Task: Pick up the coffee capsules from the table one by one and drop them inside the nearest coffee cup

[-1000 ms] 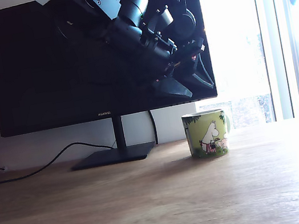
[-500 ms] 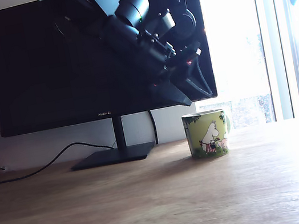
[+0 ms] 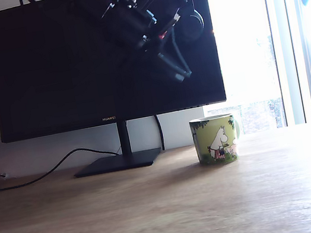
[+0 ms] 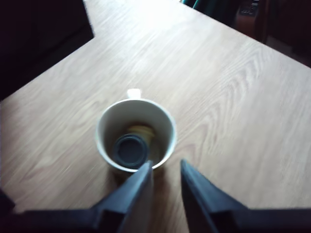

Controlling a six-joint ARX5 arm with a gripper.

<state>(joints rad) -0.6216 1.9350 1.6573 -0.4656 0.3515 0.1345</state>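
**Operator:** Coffee capsules, two on my count, both inside the coffee cup [image 4: 135, 135]. Dark capsule [image 4: 131, 150] lies on the cup floor; cream capsule [image 4: 141, 130] sits touching it, half hidden behind. None visible loose on the table [image 3: 160, 212] in either view.

**Second:** Tool state?

**Operator:** Gripper [image 4: 165, 172] nearly closed, a small gap between the two fingers, nothing held. In the wrist view the fingertips [image 4: 146, 170] sit over the near rim of the cup. In the exterior view the gripper [image 3: 176, 71] is high in front of the monitor [image 3: 50, 68], well above the cup [image 3: 215, 140].

**Second:** Step in hand, then?

**Operator:** My reading: the drop is done and I am clearing out. To do it well I would lift straight, keep the fingers off the rim, and not swing sideways until I am above the handle [image 4: 133, 92].

**Second:** Edges and room?

**Operator:** Cup stands on the exterior view's right, near the back of the table, just beside the monitor base [image 3: 117, 162]. Screen close behind the arm, so backward travel is tight. Cable [image 3: 50, 167] trails on the exterior view's left, well apart. Broad open wood toward the camera; the table's edge toward the window is washed out by glare, I cannot place it.
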